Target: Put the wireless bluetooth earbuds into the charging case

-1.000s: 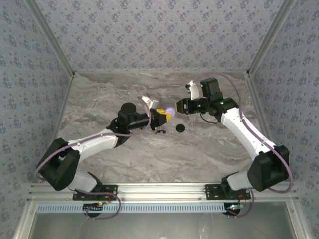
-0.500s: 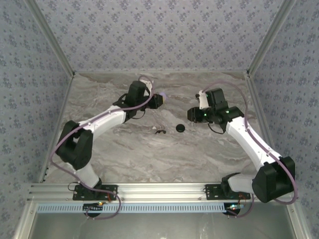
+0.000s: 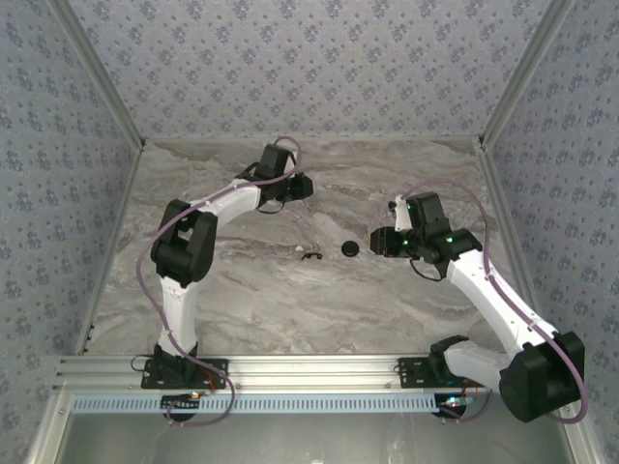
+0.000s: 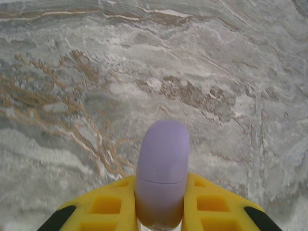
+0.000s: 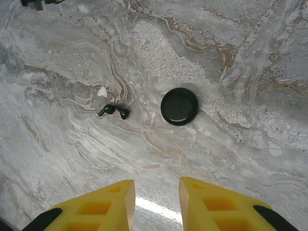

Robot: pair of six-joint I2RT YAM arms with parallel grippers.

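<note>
Low in the right wrist view, we see the right jaws standing a little apart with nothing between them, only bare worktop (image 5: 240,62) in the gap. A second ago, in the top view, they met the left jaws at the middle of the frame with a lilac thing between the two. Now the right arm (image 3: 484,285) has backed off to the right of centre and let go.

Just above those yellow tips lie a black disc (image 5: 179,107) and, to its left, a small black curved piece (image 5: 113,110). The two are apart from each other, and no arm touches them.

Farther up the top view, the left arm (image 3: 218,205) has swung from centre to the upper middle of the frame, well away from the disc. Its jaws are clamped tight on the charging case (image 4: 162,173), a lilac capsule whose rounded end sticks out past the yellow tips over bare marble. A fine seam runs across it and looks closed, so we cannot tell what it holds.

We judge the shared handling over, with the case now carried by the left arm alone. Whether the earbuds are seated would have to be checked at that seam.
</note>
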